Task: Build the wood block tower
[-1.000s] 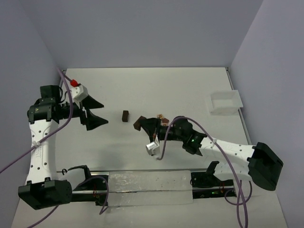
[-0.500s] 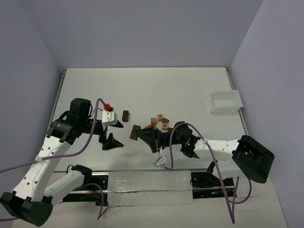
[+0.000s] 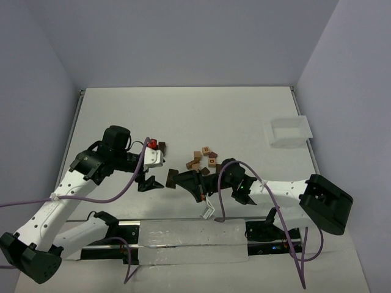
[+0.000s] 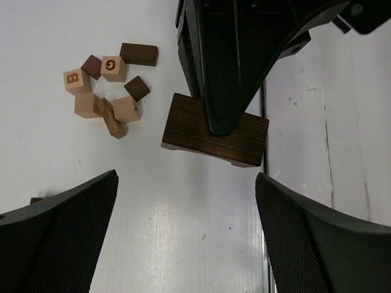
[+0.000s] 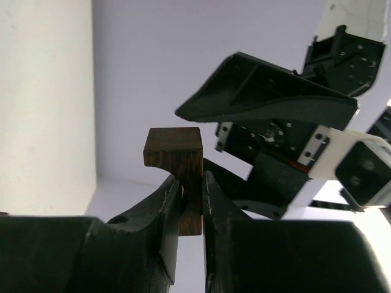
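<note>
Just in front of the left gripper [image 4: 186,238], whose jaws stand wide apart and empty, the right gripper [image 3: 185,180] holds a dark brown block [image 4: 214,131], apparently off the surface [image 3: 183,116]. Its jaws are pinched narrow across the block's middle. The tower's other pieces, a loose cluster of small blocks [image 4: 107,91] in tan, reddish and dark wood, lie unstacked on the surface beyond it.

The dark block looks light, rigid and smooth-faced, so it would likely twist or slip if pinched off-centre. Its flat faces near either free end seem the best place for a second hold.

The right wrist view shows only one end of the block, and how deep it sits between the jaws is hidden. Its lower edge seems notched, but I cannot tell for certain. Another small dark piece [image 3: 162,147] beside the left wrist is too small to make out.
</note>
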`<state>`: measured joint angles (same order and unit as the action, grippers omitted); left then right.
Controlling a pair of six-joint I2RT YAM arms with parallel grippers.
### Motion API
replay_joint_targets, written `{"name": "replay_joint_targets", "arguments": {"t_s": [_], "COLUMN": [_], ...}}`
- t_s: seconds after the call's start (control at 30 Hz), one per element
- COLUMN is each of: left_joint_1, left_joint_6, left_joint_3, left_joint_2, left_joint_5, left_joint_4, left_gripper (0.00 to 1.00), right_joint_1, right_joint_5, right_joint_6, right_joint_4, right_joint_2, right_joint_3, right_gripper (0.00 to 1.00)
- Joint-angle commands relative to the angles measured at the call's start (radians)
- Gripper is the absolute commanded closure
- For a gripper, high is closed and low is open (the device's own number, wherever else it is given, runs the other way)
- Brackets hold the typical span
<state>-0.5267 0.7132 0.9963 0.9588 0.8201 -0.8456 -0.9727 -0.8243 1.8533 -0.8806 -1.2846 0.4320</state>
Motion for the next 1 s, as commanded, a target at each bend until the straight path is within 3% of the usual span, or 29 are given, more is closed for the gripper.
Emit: {"name": "replay_joint_targets", "arguments": {"t_s": [0.0,0.8,0.97], "left_joint_1": [-0.045,-0.248,-0.248], "left_joint_6": [0.06,-0.007,-0.016], "left_joint_3": [0.055,0.056,0.045], "left_joint_2": [-0.013,0.034,0.032], "left_joint_5": [-0.061,-0.142,-0.168], "left_joint_4": [0.045,0.026,0.046], "left_gripper": [0.01,0.01,0.18], "right_joint_1": [-0.014,-0.023,-0.023], "right_joint_5": [-0.022,0.005,0.002], "right_joint_6": [-0.023,-0.059,-0.062], "right_joint_4": [0.069,0.019,0.018], "right_joint_2": [0.045,0.001,0.006], "right_joint_3": [0.036,0.062,0.054], "right_gripper": [1.0,1.0,1.0]}}
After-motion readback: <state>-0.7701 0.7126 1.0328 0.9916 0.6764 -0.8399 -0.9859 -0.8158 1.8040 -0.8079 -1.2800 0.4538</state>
